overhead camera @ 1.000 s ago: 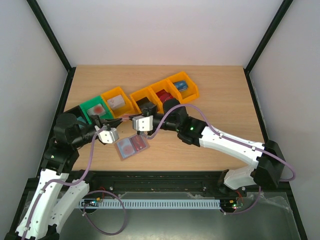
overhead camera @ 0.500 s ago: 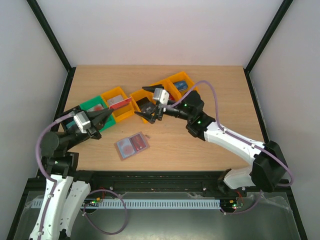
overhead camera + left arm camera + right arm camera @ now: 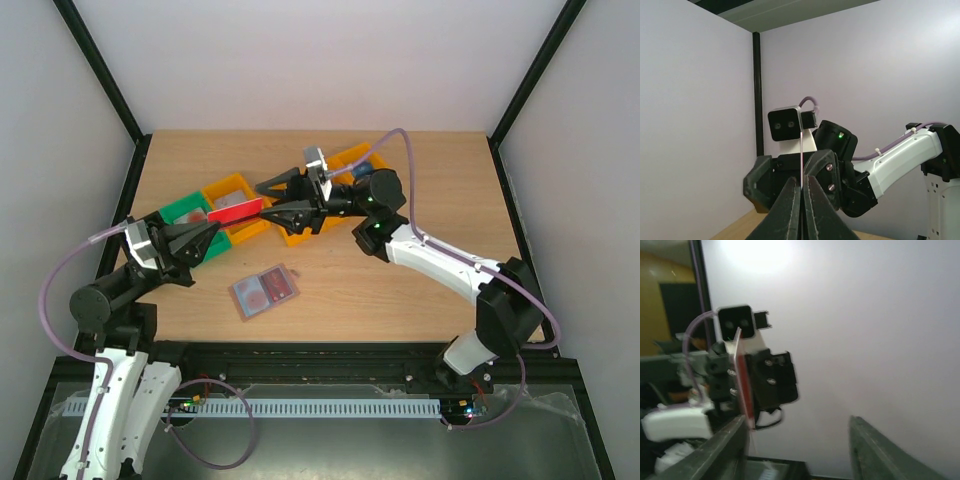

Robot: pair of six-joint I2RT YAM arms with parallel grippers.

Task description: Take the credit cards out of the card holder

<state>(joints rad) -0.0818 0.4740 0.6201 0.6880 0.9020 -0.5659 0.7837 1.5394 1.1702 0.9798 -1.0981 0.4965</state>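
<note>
The card holder (image 3: 265,291) lies open on the table, light blue inside, with reddish cards showing in it. My left gripper (image 3: 212,228) is raised above the table and shut on a red card (image 3: 236,210), held level. In the left wrist view the card (image 3: 803,150) is edge-on between my shut fingers (image 3: 790,200). My right gripper (image 3: 262,201) is open, raised and facing the left one, with its jaws on either side of the card's far end. The right wrist view shows the card (image 3: 742,385) close to my left finger (image 3: 725,450); the right finger (image 3: 880,450) is far from it.
A row of bins runs across the table behind the arms: a green bin (image 3: 183,213), an orange bin (image 3: 232,190) under the card, and more orange bins (image 3: 365,165) partly hidden by the right arm. Black frame posts (image 3: 100,80) and white walls surround the table.
Both grippers rose higher. The left one lifted the red card further up. The right one opened and swung left until its jaws straddled the card's far end.
</note>
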